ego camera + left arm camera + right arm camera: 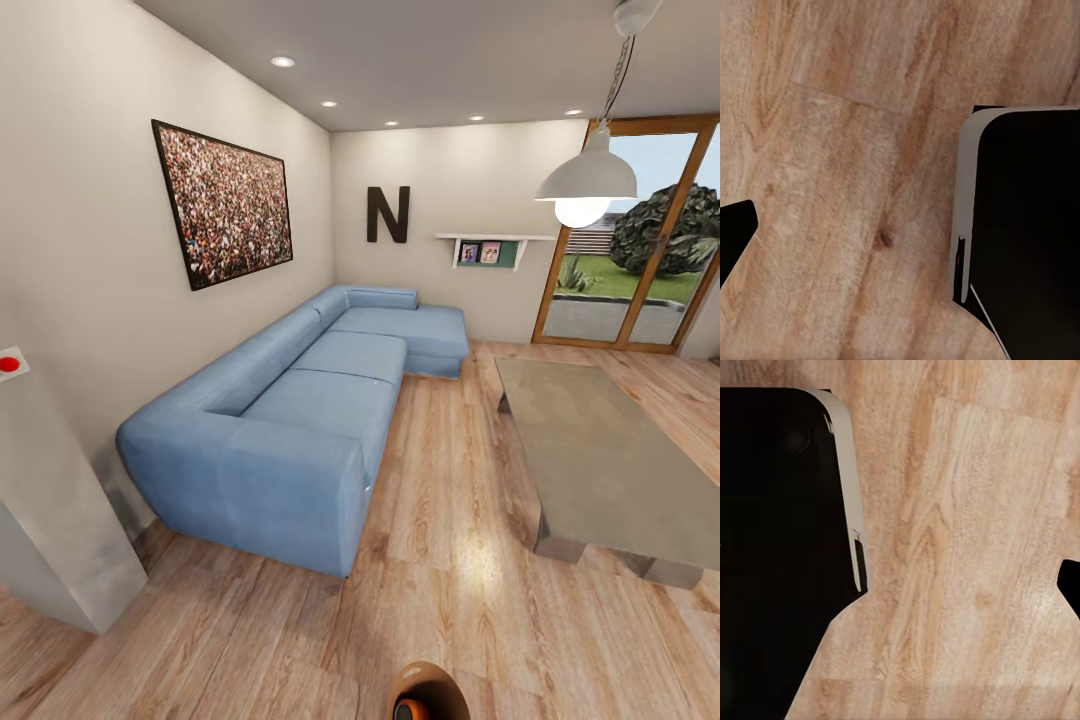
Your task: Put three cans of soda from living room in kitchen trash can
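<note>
One blue corner sofa (300, 400) against the wall, one grey low table (600, 450) to its right across the wood floor (450, 560), one brown bin (428, 692) in front of the sofa with one orange can (410, 711) inside, both grippers open and empty.

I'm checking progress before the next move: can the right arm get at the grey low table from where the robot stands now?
Probably not yet. The grey low table lies ahead on the right across the wood floor. The right wrist camera looks down at floorboards, so the arm seems lowered. The brown bin stands close in front, in the way; the robot should drive closer first.
</note>
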